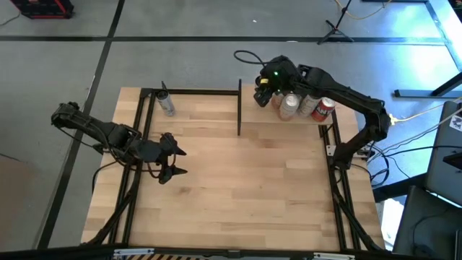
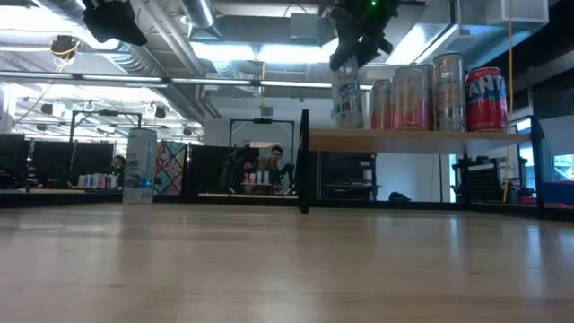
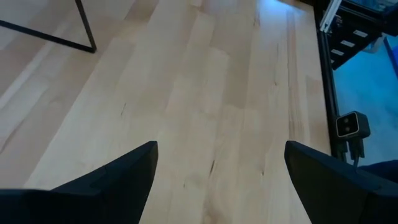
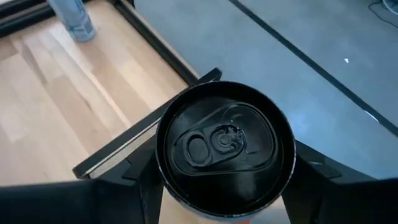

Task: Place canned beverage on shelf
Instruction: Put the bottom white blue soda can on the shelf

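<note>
Can (image 4: 225, 149) clamped in right tool (image 4: 224, 180) at shelf (image 2: 413, 139) left edge — left tool (image 1: 175, 163) wide

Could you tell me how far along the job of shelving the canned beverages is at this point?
Done: several cans already stand on the shelf. In hand: the right hand grips a black-topped can at the shelf's left end; the low view shows it on the board, not yet let go. Left: one can stands on the table's far left corner, and the left hand hangs open over the table.
</note>
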You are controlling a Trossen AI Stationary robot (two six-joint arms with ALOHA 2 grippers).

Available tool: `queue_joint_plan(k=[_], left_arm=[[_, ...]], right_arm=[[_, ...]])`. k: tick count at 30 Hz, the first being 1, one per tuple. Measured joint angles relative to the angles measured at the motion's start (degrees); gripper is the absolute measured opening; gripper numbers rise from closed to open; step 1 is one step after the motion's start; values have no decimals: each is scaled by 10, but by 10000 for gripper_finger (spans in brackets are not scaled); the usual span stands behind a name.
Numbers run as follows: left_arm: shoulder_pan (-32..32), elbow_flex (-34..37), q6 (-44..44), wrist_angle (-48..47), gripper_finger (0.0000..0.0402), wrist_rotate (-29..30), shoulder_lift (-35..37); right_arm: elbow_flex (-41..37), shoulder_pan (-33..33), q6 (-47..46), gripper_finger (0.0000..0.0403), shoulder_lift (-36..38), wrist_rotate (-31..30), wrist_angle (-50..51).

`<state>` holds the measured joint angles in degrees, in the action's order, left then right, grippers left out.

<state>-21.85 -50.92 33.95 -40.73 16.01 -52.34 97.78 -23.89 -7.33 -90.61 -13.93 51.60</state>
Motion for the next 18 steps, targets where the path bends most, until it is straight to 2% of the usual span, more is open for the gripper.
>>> queue_joint_plan(k=[18], left_arm=[[0,0,-1,-4,339,0,0]], right_arm=[[-1,-12,4,222,-6,0,4]])
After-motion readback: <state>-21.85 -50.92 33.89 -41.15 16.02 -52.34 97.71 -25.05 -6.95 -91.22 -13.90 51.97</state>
